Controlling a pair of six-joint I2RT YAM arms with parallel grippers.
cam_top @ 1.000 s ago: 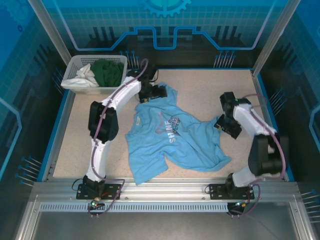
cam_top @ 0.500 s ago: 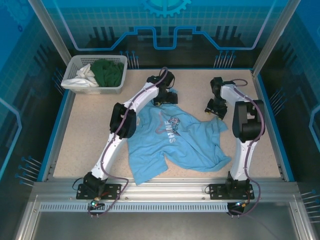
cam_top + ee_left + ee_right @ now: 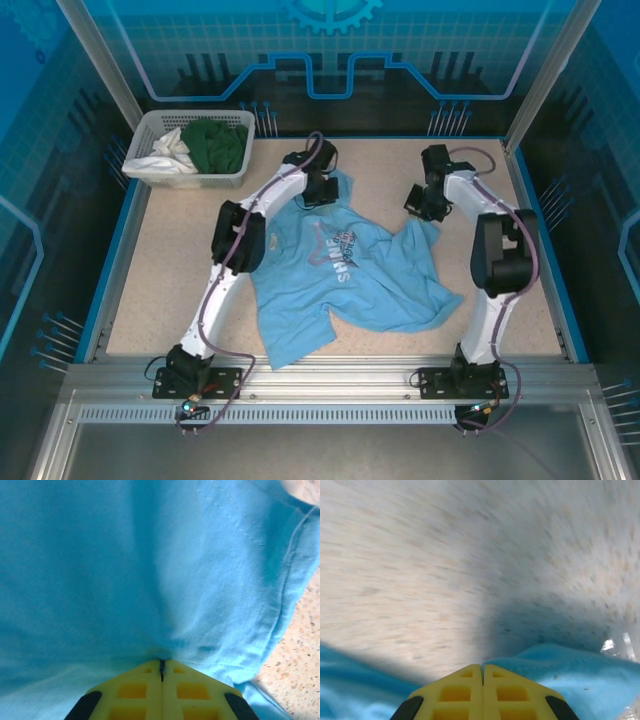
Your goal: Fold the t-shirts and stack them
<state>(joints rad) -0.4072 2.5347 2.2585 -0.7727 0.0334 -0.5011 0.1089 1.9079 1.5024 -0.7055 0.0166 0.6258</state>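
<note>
The light blue t-shirt with the star-and-"SHINE" print lies crumpled at the table's middle. My left gripper is at its far left edge; in the left wrist view the yellow jaws are shut on a pinch of the blue cloth. My right gripper is at the shirt's far right corner. In the blurred right wrist view its jaws are shut with blue cloth at their tip. A dark green garment and a white garment lie in the basket.
The white basket stands at the table's far left corner. Bare speckled tabletop lies left of the shirt and along the far edge. Blue walls ring the table.
The right arm swung from the right side to the shirt's far right corner, which now rises toward it. The left gripper moved right along the far edge, then came back slightly.
</note>
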